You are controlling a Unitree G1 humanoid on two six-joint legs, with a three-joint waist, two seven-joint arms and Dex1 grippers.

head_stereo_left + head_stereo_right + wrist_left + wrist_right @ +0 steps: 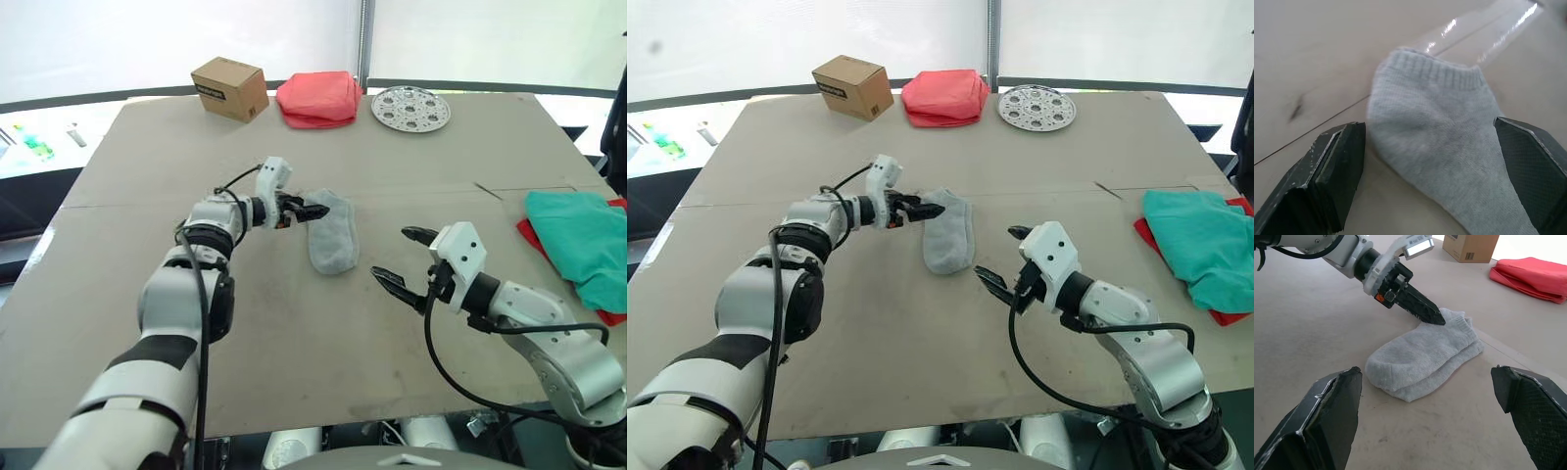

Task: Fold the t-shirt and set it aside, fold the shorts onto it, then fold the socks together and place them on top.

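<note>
Two grey socks [948,243] are seen stacked, one laid on the other, mid-tabletop [921,372], long axis running roughly away from the robot, cuffs at the far end. Left hand [312,210] is at the cuff end, fingers apart, straddling the cuff in the left wrist view; nothing is clamped, and contact with the fabric cannot be told. Right hand [997,257] hangs just beside the toe end on the robot's right, fingers wide apart, holding nothing.

Shorts [580,243] are piled on the t-shirt [534,241] near the right edge, so only the sock step is judged left. Left hand is nearer for the grasp; the pile lies well to the right of the socks, so the carry goes across toward the right arm's side.

Unrelated on the far edge: cardboard box [230,88], salmon-pink cloth bundle [318,99], perforated metal disc [410,108].
</note>
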